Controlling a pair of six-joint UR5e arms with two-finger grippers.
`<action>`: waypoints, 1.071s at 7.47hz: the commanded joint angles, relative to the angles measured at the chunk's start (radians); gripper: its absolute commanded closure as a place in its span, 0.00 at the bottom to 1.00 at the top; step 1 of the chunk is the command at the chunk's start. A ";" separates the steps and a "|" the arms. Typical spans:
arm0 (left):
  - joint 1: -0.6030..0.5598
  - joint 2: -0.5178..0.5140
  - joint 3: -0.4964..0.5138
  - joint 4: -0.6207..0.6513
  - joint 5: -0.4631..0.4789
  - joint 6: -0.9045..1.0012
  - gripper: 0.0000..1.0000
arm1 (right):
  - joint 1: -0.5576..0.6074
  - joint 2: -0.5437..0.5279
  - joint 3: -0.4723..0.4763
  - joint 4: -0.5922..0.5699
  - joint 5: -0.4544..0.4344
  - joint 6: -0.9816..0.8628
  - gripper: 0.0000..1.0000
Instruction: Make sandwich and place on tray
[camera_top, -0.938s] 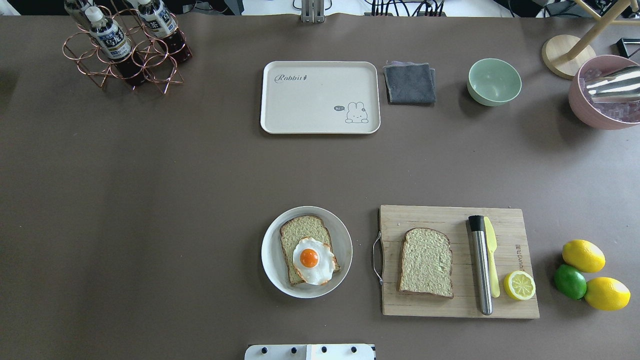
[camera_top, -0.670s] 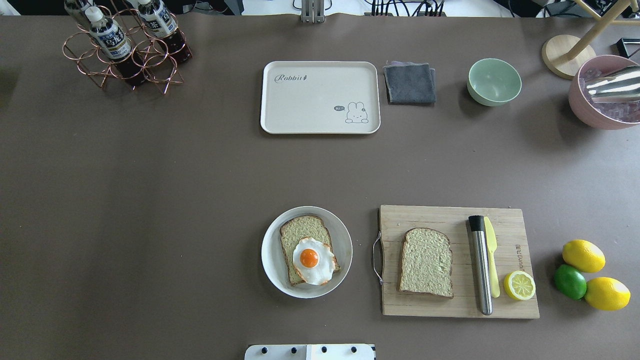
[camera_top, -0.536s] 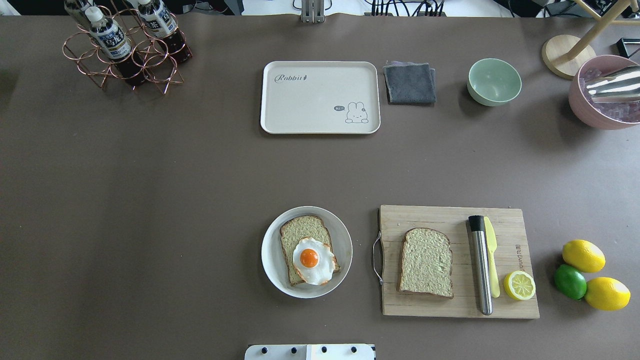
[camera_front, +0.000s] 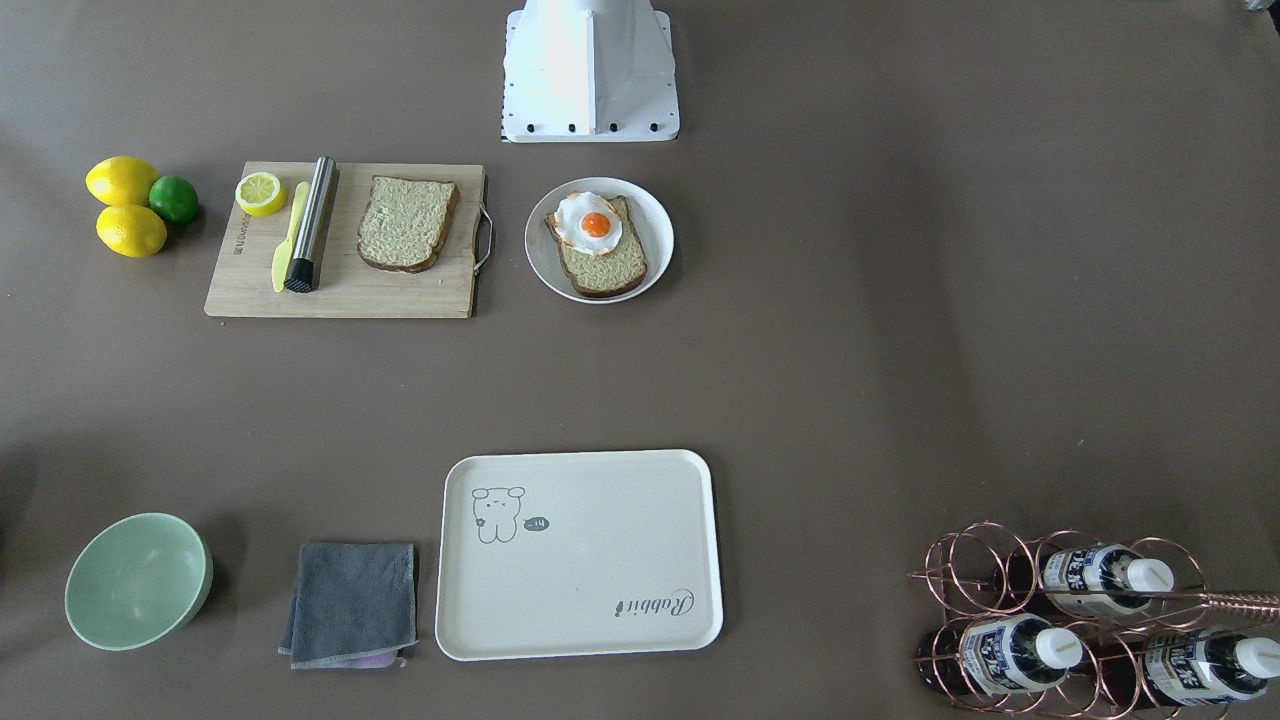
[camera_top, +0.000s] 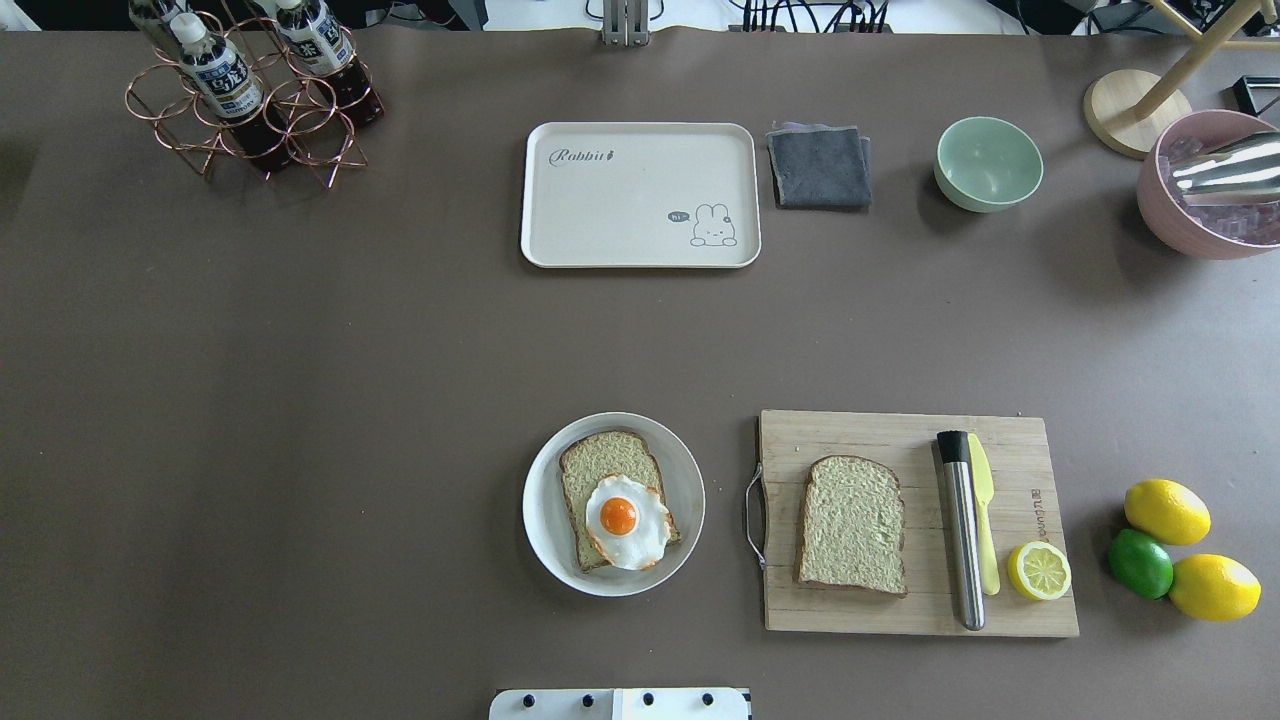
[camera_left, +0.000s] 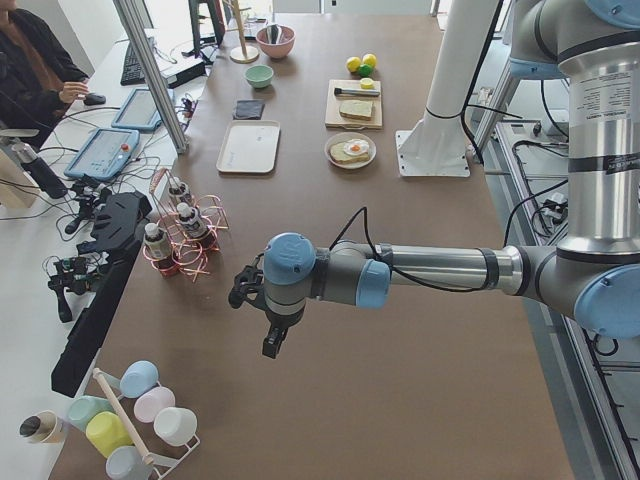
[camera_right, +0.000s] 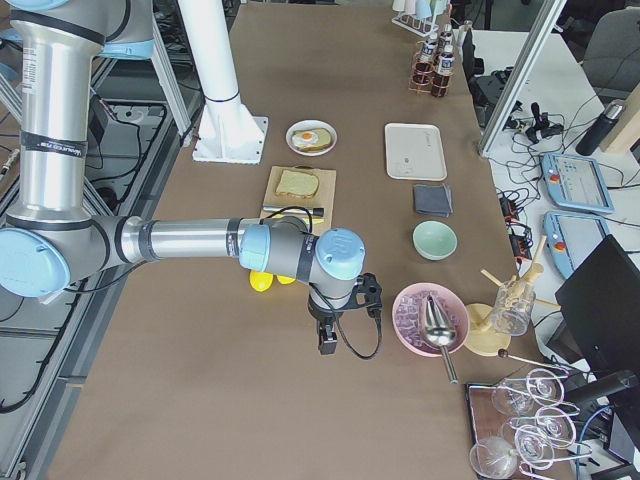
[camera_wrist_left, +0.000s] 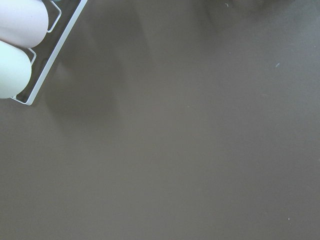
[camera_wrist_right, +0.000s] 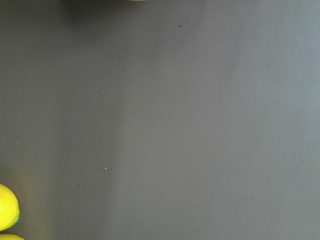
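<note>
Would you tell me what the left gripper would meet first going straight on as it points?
The left gripper points down, so probably the bare table top; its wrist view shows nothing in between.

Left end effector (camera_left: 271, 345): is showing only in the left side view; its jaw gap is reading too small to tell.
Right end effector (camera_right: 326, 345): is showing only in the right side view; equally unreadable.
Lower bread slice (camera_top: 600, 462): fried egg (camera_top: 625, 520) is covering its 5 o'clock part.
Pink bowl (camera_top: 1172, 228): the overhead edge is cutting it at 3 o'clock.
Lemons (camera_wrist_right: 6, 207): the right wrist view is cropping them at 7 o'clock.
</note>
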 joint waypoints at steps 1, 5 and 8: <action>0.001 -0.014 0.005 0.001 0.000 -0.001 0.03 | 0.000 -0.004 -0.001 -0.002 -0.001 0.000 0.00; 0.018 -0.029 0.011 0.002 0.002 -0.003 0.03 | 0.012 -0.006 0.000 -0.002 0.004 0.000 0.00; 0.018 -0.025 0.011 0.002 0.000 -0.003 0.03 | 0.012 -0.006 0.002 -0.002 0.006 -0.002 0.00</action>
